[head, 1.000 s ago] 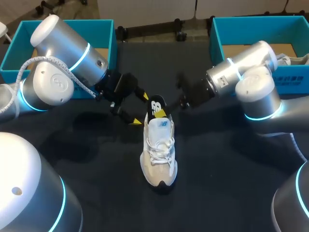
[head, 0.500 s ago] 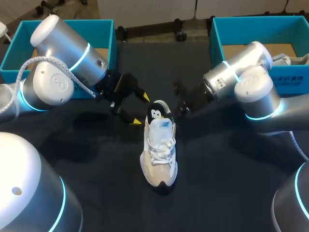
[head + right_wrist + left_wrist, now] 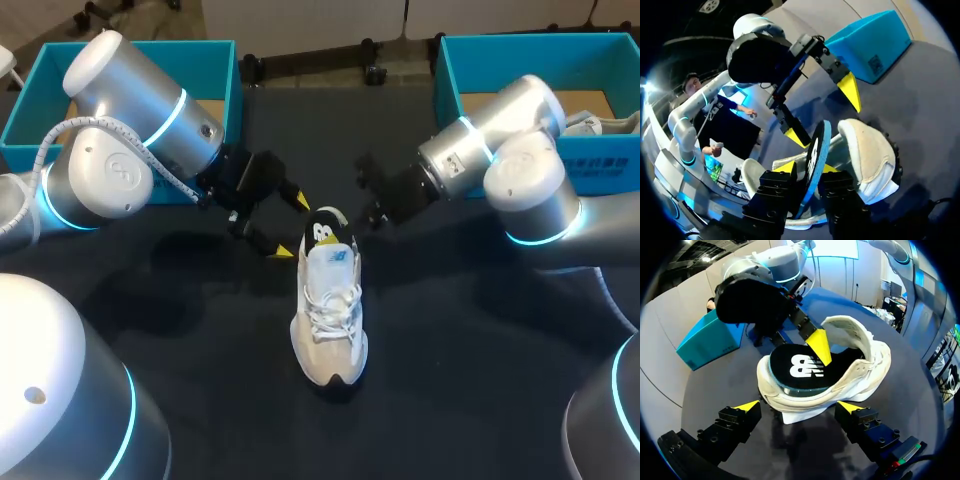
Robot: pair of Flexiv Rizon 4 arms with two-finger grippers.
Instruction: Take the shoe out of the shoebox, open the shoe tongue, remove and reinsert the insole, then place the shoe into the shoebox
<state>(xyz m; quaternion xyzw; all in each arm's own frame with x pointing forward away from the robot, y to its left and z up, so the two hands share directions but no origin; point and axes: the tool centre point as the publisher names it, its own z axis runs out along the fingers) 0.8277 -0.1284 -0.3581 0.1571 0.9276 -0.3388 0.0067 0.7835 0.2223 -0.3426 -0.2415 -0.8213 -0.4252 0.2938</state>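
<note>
a white lace-up sneaker with a dark sole (image 3: pixel 328 320) stands upright on the black cloth-covered table (image 3: pixel 450 330), near its middle, with its toe pointing toward the robot and its heel toward the far edge. it is outside both boxes. a black foam insole with a white logo and a teal edge (image 3: pixel 800 367) sticks up out of the heel opening, tilted and only partly inside the shoe.

the right gripper (image 3: pixel 806 167) comes in from the right and meets the shoe at its heel. in the right wrist view the insole runs edge-on between its two yellow-tipped fingers, which are clenched on it from both sides. in the left wrist view one of those yellow tips lies against the insole's printed face.

the left gripper (image 3: pixel 291 226) hangs just beside the heel on the shoe's left side. its fingers are spread wide and released. in the left wrist view the yellow tips sit either side of the heel, close to it but not touching.

a teal cardboard shoebox at the far left (image 3: pixel 215 60) sits behind the left arm. a second teal cardboard shoebox at the far right (image 3: pixel 450 70) sits behind the right arm, and part of another pale shoe (image 3: pixel 610 125) shows inside it.
</note>
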